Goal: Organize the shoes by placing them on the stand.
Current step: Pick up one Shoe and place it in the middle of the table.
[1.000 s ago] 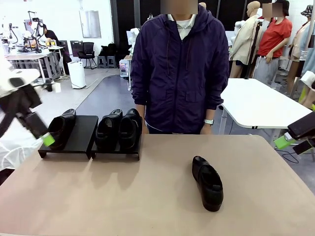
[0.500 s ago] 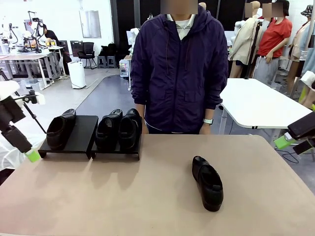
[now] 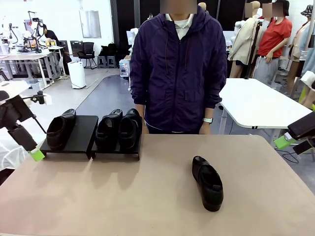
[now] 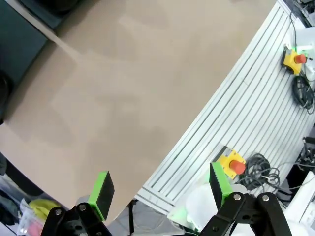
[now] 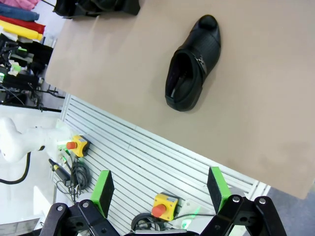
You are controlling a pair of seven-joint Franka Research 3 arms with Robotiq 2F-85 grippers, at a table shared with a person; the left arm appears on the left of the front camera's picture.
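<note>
On the table's right half, near its front edge, one black loafer (image 3: 207,183) lies alone, its long axis running front to back, toe toward the back edge. At the far left corner, the stand (image 3: 81,141) carries three shoes (image 3: 118,129), toes toward the back. No writing is readable. The left gripper (image 3: 35,155) hovers beside the stand, fingers apart, empty; the right gripper (image 5: 160,189), off the right edge, likewise.

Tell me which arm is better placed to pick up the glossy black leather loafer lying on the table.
Right, probably. The glossy black leather loafer lies right of centre, nearer the open right gripper. The open left gripper hangs by the low black stand, across the table.
</note>
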